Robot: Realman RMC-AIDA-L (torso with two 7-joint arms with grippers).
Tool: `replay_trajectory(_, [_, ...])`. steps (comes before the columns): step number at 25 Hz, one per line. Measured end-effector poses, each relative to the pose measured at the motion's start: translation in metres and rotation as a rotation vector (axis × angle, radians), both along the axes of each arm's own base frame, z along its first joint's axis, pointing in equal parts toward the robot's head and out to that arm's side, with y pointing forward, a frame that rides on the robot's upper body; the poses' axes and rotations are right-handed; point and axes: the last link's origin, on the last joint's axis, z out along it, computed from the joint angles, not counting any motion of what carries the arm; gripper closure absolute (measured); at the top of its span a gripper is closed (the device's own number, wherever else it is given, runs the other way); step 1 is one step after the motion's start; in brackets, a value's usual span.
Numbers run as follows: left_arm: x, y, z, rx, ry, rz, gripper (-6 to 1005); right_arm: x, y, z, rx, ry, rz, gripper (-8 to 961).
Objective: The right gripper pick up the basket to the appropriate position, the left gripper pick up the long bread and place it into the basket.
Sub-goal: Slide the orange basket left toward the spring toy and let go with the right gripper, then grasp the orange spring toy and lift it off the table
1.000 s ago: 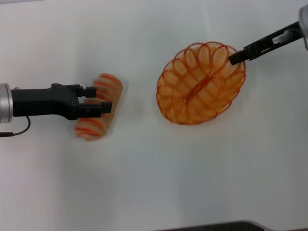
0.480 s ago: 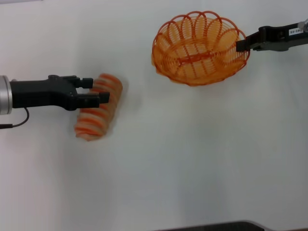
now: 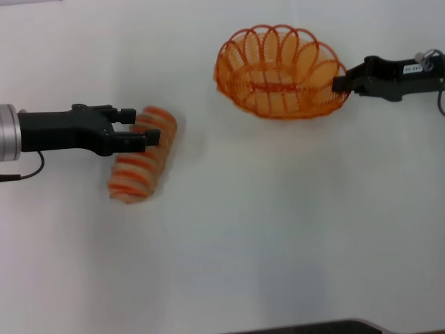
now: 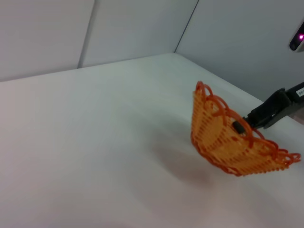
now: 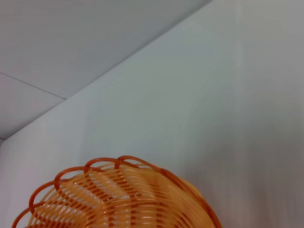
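The orange wire basket hangs in the air at the far right of the table, tilted. My right gripper is shut on its right rim. The basket also shows in the left wrist view with that gripper, and in the right wrist view. The long bread, beige with orange stripes, lies on the table at the left. My left gripper is open over the bread's far end, one fingertip above it and the other at its left edge.
The white table is bare around the bread and below the basket. A dark edge runs along the near side. Grey walls stand behind the table.
My right gripper has carried the basket away from me, tilting it. My left gripper has shifted slightly toward the bread's far end.
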Motion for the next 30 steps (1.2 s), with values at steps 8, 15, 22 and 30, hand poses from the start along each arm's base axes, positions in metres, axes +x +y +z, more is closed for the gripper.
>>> replay_trajectory(8, [-0.001,-0.002,-0.002,-0.007,0.001,0.004,207,0.001,-0.005,-0.012,-0.014,0.014,-0.017,830])
replay_trajectory(15, [-0.001,-0.004,-0.002,-0.015,-0.002,0.003,207,-0.001,-0.005,-0.016,0.004,0.038,-0.007,769])
replay_trajectory(22, [-0.001,-0.005,-0.002,-0.017,-0.006,0.007,208,-0.001,0.0,0.002,0.07,0.03,0.025,552])
replay_trajectory(30, [-0.003,-0.006,-0.002,-0.012,-0.012,0.015,207,-0.012,0.018,0.071,0.388,-0.097,0.313,528])
